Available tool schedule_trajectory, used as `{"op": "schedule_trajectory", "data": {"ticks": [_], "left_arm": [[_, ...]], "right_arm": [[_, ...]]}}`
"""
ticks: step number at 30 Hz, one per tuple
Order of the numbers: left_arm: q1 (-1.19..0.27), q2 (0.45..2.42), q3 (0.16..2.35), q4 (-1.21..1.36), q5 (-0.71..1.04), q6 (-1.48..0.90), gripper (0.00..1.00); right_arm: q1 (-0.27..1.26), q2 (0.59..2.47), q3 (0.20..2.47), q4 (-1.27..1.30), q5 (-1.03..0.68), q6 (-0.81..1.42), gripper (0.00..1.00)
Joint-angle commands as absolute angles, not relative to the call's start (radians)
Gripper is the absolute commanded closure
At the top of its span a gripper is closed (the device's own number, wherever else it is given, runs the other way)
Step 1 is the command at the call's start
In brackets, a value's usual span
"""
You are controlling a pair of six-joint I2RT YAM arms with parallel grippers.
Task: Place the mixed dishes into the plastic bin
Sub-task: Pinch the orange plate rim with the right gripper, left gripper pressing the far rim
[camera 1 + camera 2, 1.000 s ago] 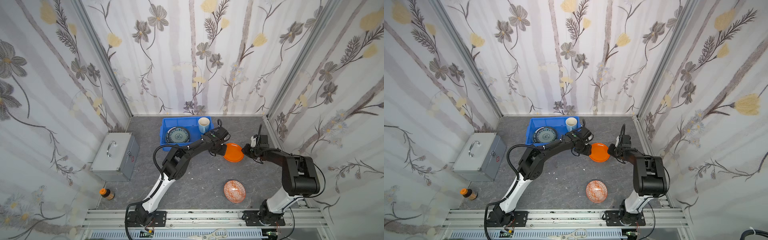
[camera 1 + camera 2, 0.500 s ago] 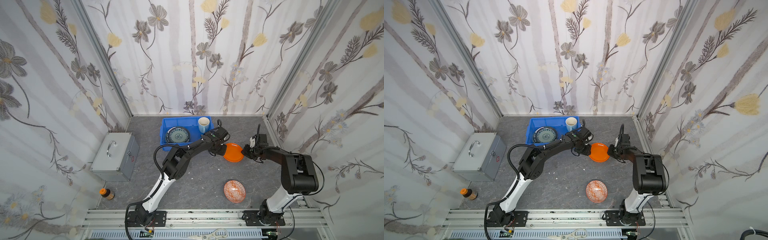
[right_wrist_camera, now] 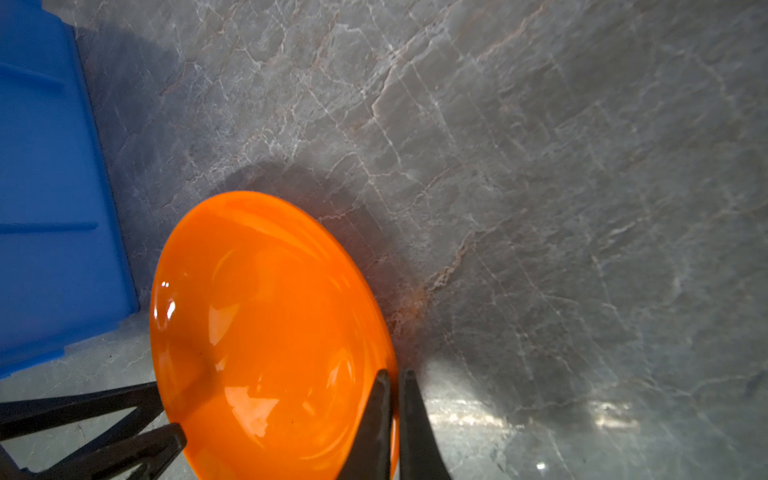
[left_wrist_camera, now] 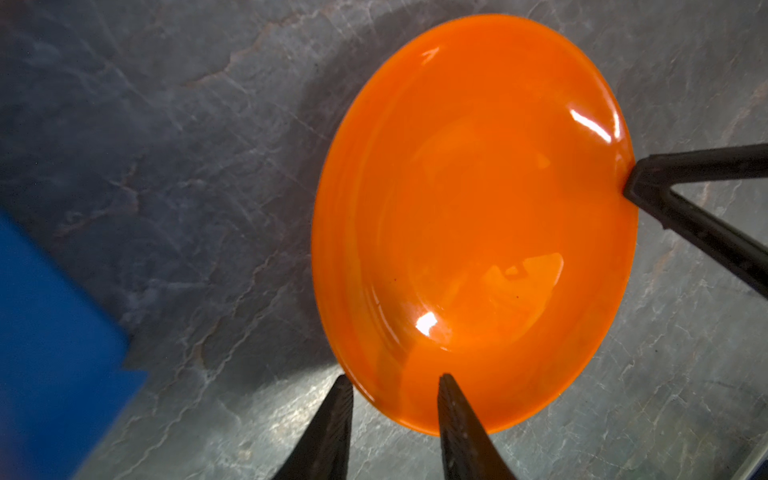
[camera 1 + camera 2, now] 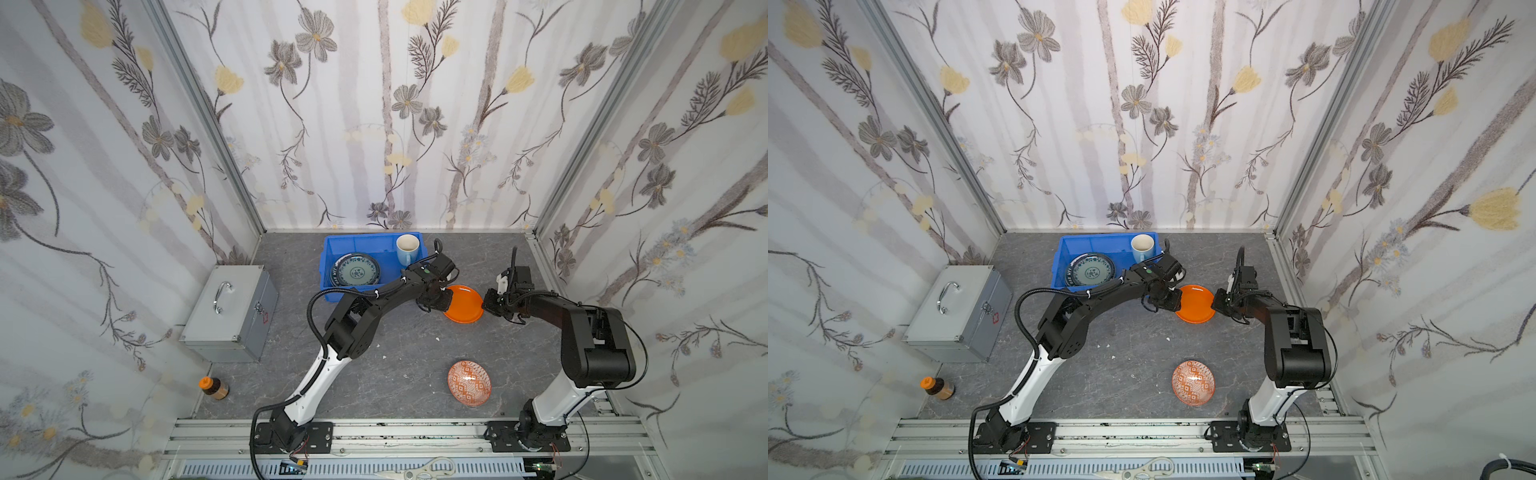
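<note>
The plain orange plate (image 5: 463, 303) (image 5: 1195, 303) rests on the grey table, right of the blue plastic bin (image 5: 332, 249) (image 5: 1065, 249). My right gripper (image 3: 392, 374) (image 5: 486, 303) is shut on its right rim. On the opposite side, the left gripper (image 4: 392, 380) (image 5: 442, 301) stands open, one finger over the plate (image 4: 478, 228) and one outside its rim. A teal patterned plate (image 5: 355, 270) and a light-blue mug (image 5: 406, 248) sit in the bin. An orange patterned bowl (image 5: 468, 382) (image 5: 1192, 382) lies on the table near the front.
A grey metal case (image 5: 230, 311) with a handle stands at the left. A small orange-capped bottle (image 5: 212, 387) is at the front left. The bin's corner (image 4: 54, 353) (image 3: 50, 208) lies close to the plate. Flowered walls enclose three sides.
The right gripper has closed onto the plate's right rim. The left gripper's jaws have narrowed a little around the left rim. Both arms have hardly moved.
</note>
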State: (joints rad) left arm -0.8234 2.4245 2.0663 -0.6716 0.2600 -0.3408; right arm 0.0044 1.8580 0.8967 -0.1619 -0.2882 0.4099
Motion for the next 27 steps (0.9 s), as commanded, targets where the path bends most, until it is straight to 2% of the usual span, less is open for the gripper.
{"op": "schedule_trajectory", "data": {"ticks": [1,4,13,22,27], "left_arm": [[-0.823,2.431,2.074,-0.664,0.281,-0.33,0.65],[-0.823,2.437,2.074,-0.661,0.294,-0.334,0.67],[-0.824,2.422,2.073,-0.66,0.307,-0.324,0.67],[-0.828,2.436,2.073,-0.653,0.34,-0.327,0.75],[-0.83,2.441,2.08,-0.65,0.359,-0.324,0.77]], "right_arm": [[0.007,1.862,0.906,-0.154,-0.31,0.4,0.96],[0.005,1.864,0.908,-0.154,-0.326,0.396,1.0],[0.006,1.857,0.895,-0.137,-0.386,0.401,1.0],[0.018,1.856,0.897,-0.153,-0.376,0.405,0.79],[0.02,1.859,0.894,-0.151,-0.388,0.408,0.79]]}}
